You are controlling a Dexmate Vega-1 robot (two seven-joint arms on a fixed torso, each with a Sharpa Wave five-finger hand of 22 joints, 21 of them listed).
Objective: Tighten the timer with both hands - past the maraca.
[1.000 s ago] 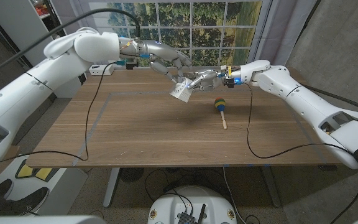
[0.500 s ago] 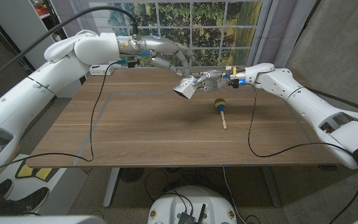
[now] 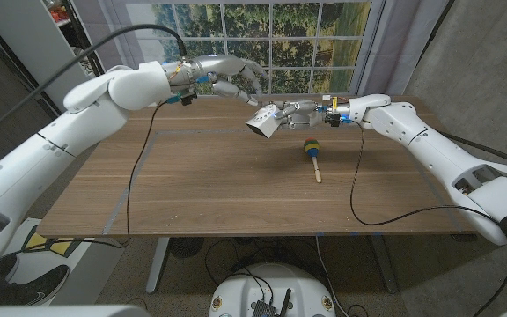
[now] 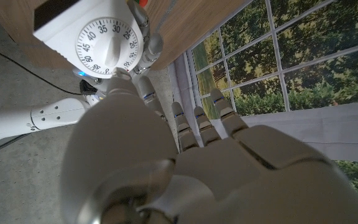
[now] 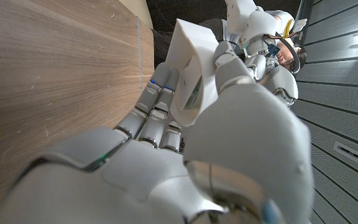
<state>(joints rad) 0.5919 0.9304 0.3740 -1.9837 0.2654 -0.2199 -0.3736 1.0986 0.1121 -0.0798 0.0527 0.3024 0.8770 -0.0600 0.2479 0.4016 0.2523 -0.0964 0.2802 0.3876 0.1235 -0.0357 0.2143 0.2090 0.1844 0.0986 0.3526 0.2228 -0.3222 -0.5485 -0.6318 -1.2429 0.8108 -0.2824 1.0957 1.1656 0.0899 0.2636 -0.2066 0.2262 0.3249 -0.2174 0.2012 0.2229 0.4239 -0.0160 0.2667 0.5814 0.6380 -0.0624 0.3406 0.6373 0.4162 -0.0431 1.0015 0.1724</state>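
My right hand grips the white timer and holds it above the table's far middle, a little left of the maraca and farther back. The timer's dial faces my left hand. That hand hovers up and to the left of the timer with its fingers spread, holding nothing. In the right wrist view the timer sits edge-on between the fingers of my right hand. The maraca, with a green, blue and yellow head and a wooden handle, lies on the table just below my right hand.
A pale tape rectangle marks the wooden table. A white box sits at the back left edge. Black cables hang from both arms over the tabletop. A window stands behind the table.
My left hand has let go of the timer and lifted away up and to the left. My right hand keeps its grip and has turned the timer more on its side.
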